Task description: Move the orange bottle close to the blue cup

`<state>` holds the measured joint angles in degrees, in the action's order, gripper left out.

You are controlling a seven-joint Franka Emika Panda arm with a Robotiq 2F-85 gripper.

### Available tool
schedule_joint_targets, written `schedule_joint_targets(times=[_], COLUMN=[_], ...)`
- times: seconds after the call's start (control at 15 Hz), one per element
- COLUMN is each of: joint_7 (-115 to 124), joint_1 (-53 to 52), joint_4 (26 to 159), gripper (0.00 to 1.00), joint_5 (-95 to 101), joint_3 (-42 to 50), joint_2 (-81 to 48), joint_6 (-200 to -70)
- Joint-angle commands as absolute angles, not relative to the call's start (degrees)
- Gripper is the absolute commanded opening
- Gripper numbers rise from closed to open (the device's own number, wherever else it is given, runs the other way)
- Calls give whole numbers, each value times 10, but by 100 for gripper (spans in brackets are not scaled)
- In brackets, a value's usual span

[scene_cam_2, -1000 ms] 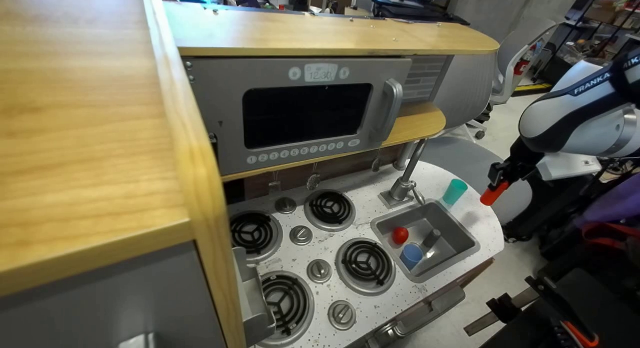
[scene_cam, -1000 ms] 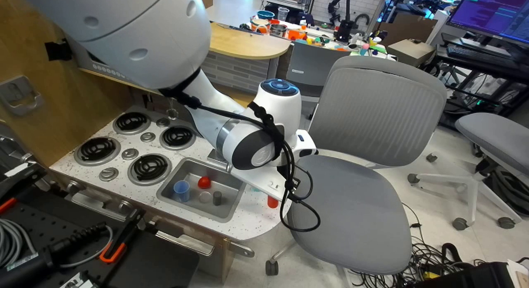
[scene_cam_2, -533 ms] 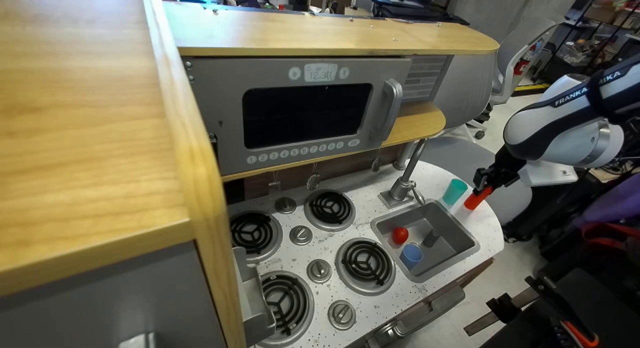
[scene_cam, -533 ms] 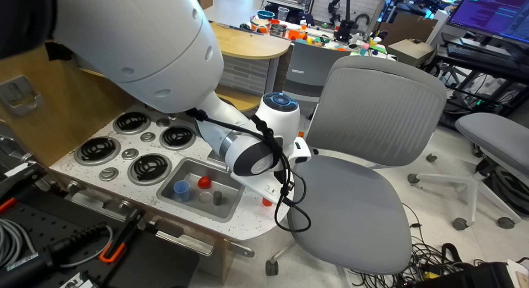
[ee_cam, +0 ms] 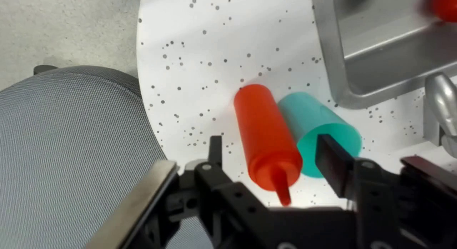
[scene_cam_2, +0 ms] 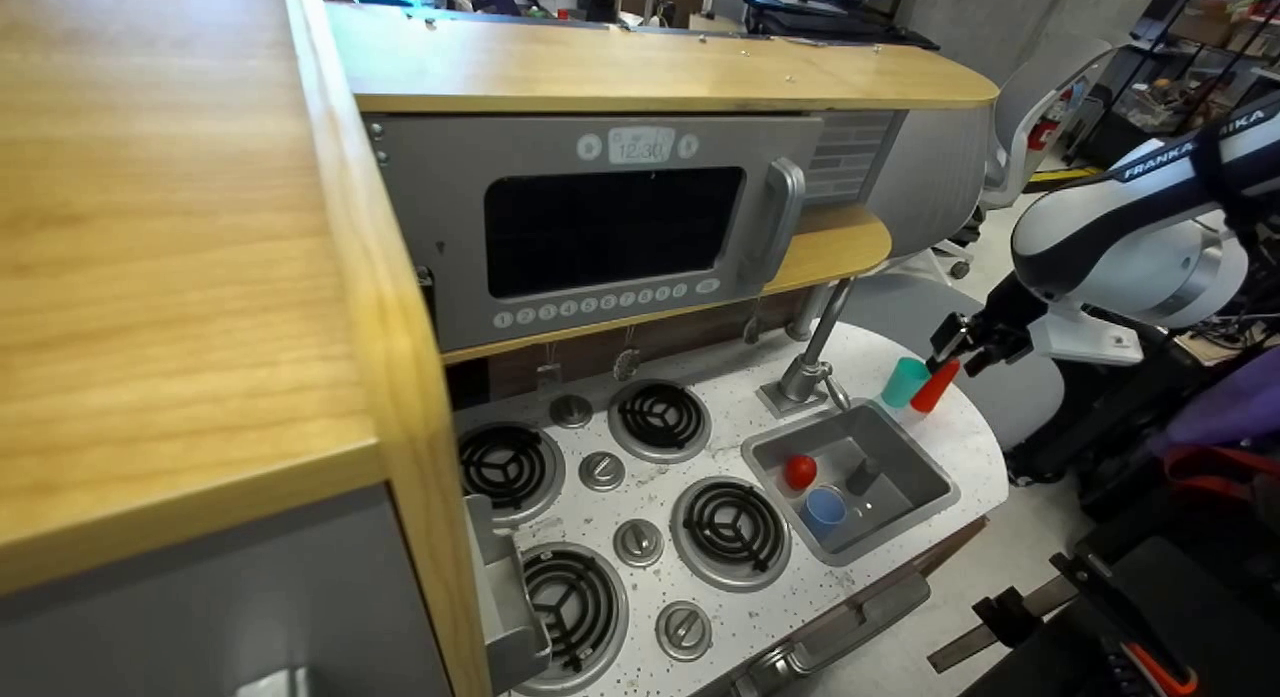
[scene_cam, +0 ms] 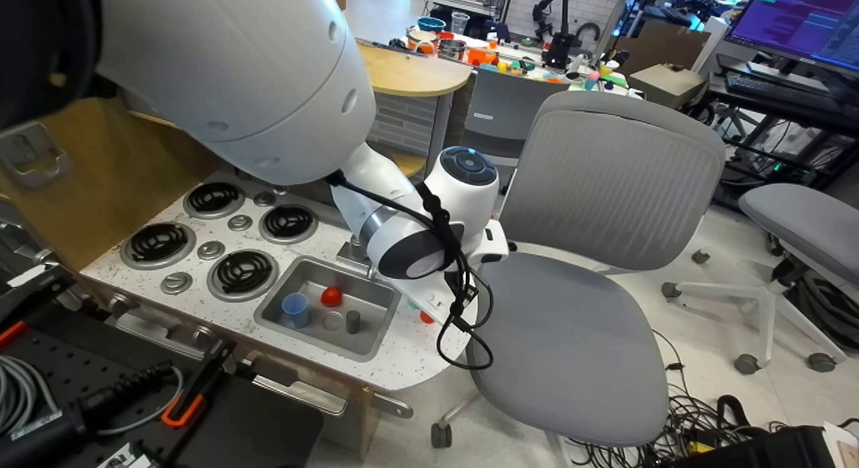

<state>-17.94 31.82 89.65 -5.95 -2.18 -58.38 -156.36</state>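
The orange squeeze bottle [ee_cam: 266, 134] stands upright on the speckled white counter [ee_cam: 200, 49], its pointed nozzle up, on the stretch between the sink and the counter's rounded end. Just beside it, on the faucet's side, is an upright turquoise cup [ee_cam: 310, 113]; whether the two touch cannot be told. The gripper [ee_cam: 272, 149] is at the bottle with its fingers [ee_cam: 215, 149] spread, one to either side: a gap shows between one finger and the bottle, while the other crosses the cup's mouth in the wrist view, and whether it reaches inside is unclear. Farther off, in the gray sink [scene_cam_2: 900, 507], stands the blue cup [scene_cam_2: 823, 512], near a red rounded piece [scene_cam_2: 800, 471] and a small gray cylinder [scene_cam_2: 862, 475]. The faucet [scene_cam_2: 803, 379] rises behind the sink. Beyond lie black coil burners [scene_cam_2: 735, 522], overlooked by a toy microwave [scene_cam_2: 610, 232]; past the counter's rounded end sits a gray office chair [scene_cam: 570, 347].
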Motion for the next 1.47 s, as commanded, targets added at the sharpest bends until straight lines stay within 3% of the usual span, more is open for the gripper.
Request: schedule_joint_targets(times=[0.0, 0.67, 1.13, 1.2, 1.4], joint_7=[-195, -195, -196, -193, -191], joint_1=[338, 325, 240, 240, 223], joint_4=[927, 1090, 1256, 1188, 1202], gripper=[98, 100, 100, 100, 100], joint_5=[-77, -92, -73, -89, -92], joint_3=[-40, -37, -2, 9, 17], joint_2=[-529, -329, -152, -219, -203], joint_6=[-1549, -1532, -1431, -1450, -1449])
